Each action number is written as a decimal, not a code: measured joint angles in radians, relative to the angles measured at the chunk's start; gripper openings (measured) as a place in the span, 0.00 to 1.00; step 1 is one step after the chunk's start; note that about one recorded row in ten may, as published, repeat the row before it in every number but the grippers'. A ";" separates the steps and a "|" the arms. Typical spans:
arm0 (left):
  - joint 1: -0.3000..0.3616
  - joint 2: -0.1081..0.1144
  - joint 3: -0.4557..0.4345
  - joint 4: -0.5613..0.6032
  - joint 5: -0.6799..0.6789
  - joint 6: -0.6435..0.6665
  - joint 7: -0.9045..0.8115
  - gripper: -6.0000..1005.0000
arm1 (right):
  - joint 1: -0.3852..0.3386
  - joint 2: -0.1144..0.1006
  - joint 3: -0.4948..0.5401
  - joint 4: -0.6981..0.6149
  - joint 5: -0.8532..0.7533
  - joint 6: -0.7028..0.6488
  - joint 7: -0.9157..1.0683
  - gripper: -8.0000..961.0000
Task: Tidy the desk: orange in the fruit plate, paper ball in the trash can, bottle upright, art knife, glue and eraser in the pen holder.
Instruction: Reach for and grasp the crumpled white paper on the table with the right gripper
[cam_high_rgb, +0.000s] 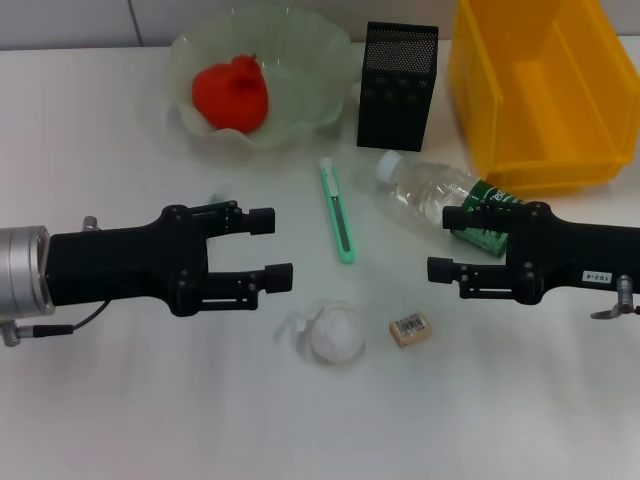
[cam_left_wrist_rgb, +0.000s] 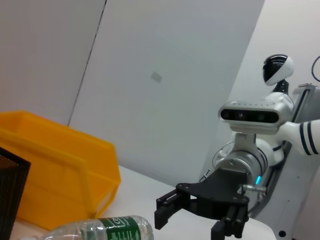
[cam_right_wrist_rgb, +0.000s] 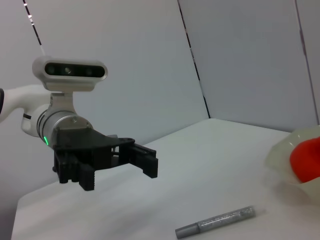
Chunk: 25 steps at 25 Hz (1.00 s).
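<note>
White table (cam_high_rgb: 100, 420), items as we log them. Orange (cam_high_rgb: 231, 93): already in the fruit plate (cam_high_rgb: 300, 125) at the far left; we count that step done. Pen holder (cam_high_rgb: 397, 85): black mesh, far centre, with nothing visible inside it from here. Trash can (cam_high_rgb: 535, 90): a yellow bin at the far right, and we see nothing in it. Bottle (cam_high_rgb: 440, 195): lying on its side just near of the pen holder, cap toward the left, not yet stood up. Art knife (cam_high_rgb: 339, 210): green, flat on the table at centre. Paper ball (cam_high_rgb: 335, 335): near centre, untouched. Eraser (cam_high_rgb: 411, 328): just right of the paper ball. Glue (cam_right_wrist_rgb: 216, 222): a grey stick that we find only in the right wrist view, lying on the table near the plate.

We judge five of the six placements still outstanding.

Left gripper (cam_high_rgb: 272, 249): fingers spread, holding nothing, hovering left of the art knife and just far-left of the paper ball. Right gripper (cam_high_rgb: 447, 242): fingers spread, empty, hovering over the bottle's label end, with the eraser near and left of it. Neither touches any item.
</note>
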 joint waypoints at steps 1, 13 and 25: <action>0.001 -0.002 -0.003 -0.007 0.000 0.000 0.013 0.79 | 0.000 0.000 0.000 0.000 0.000 0.000 0.000 0.83; 0.000 -0.009 0.001 -0.010 0.068 -0.011 0.037 0.79 | -0.003 0.000 0.000 0.000 -0.005 0.000 0.007 0.83; 0.018 -0.026 -0.001 -0.010 0.080 -0.033 0.100 0.79 | 0.084 -0.017 -0.044 -0.327 -0.068 -0.065 0.514 0.83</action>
